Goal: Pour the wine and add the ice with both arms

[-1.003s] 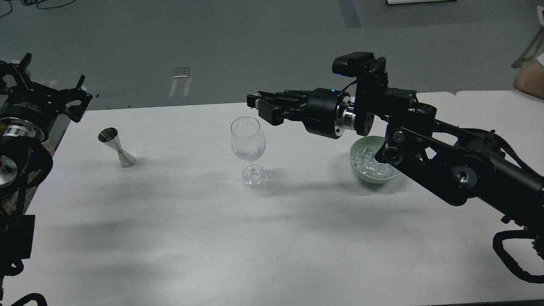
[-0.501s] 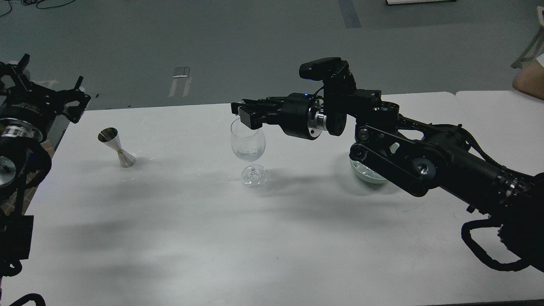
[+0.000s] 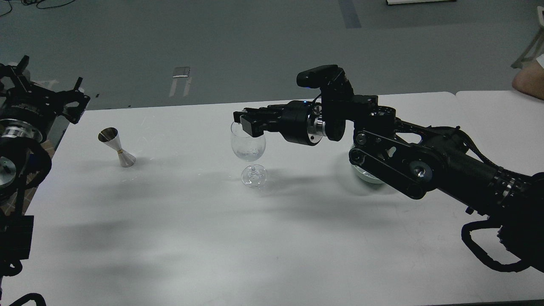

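Over the rim of the wine glass (image 3: 248,142), right at mid-table, the right gripper (image 3: 245,122) hangs level, its tip just above the bowl's far edge. From here the fingers are dark and bunched together — I cannot tell whether they pinch anything. Something pale and glassy sits low in the glass. Behind the right arm, a sliver of the green bowl (image 3: 366,174) peeks out; its ice is hidden. Away at the left edge, the left gripper (image 3: 51,91) hovers off the table corner, claws spread wide, holding nothing. A steel jigger (image 3: 117,148) stands upright on the white table (image 3: 191,229), left of the glass.
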{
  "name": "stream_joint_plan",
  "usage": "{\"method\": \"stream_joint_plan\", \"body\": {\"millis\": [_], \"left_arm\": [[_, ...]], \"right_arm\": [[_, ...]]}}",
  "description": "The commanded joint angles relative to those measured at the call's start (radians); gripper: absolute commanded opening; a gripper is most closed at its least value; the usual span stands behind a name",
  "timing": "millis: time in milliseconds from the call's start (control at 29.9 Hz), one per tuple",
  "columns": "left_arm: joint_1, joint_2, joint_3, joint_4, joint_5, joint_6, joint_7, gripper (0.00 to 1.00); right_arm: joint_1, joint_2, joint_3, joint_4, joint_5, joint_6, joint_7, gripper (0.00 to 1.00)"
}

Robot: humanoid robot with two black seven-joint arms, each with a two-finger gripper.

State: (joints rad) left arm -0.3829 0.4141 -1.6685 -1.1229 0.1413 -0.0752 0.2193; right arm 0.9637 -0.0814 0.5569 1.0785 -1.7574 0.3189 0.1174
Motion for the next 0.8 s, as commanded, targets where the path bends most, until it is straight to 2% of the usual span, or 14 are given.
{"method": "stream_joint_plan", "body": {"millis": [0,201,334,535,668,769], "left_arm": [[0.001,-0.002,0.0,0.0,0.0,0.0,0.0,0.98],[0.001,0.002,0.0,0.0,0.0,0.0,0.0,0.98],[-0.001,0.003,0.0,0.0,0.0,0.0,0.002,0.98],[-0.002,0.005,0.0,0.0,0.0,0.0,0.002,0.98],[-0.002,0.003,0.0,0.0,0.0,0.0,0.0,0.98],[-0.002,0.003,0.0,0.0,0.0,0.0,0.0,0.98]], "right_arm": [[-0.002,0.002,0.0,0.009,0.001,-0.001,0.001,0.24],[-0.002,0.011,0.0,0.006,-0.001,-0.003,0.001,0.25],[-0.002,0.012,0.0,0.006,-0.001,-0.006,0.001,0.42],[0.001,0.011,0.002,0.008,0.001,-0.006,0.001,0.56],[0.004,0.012,0.006,0.008,0.001,-0.006,0.001,0.6],[0.007,0.012,0.015,0.012,0.004,-0.012,0.001,0.69]]}}
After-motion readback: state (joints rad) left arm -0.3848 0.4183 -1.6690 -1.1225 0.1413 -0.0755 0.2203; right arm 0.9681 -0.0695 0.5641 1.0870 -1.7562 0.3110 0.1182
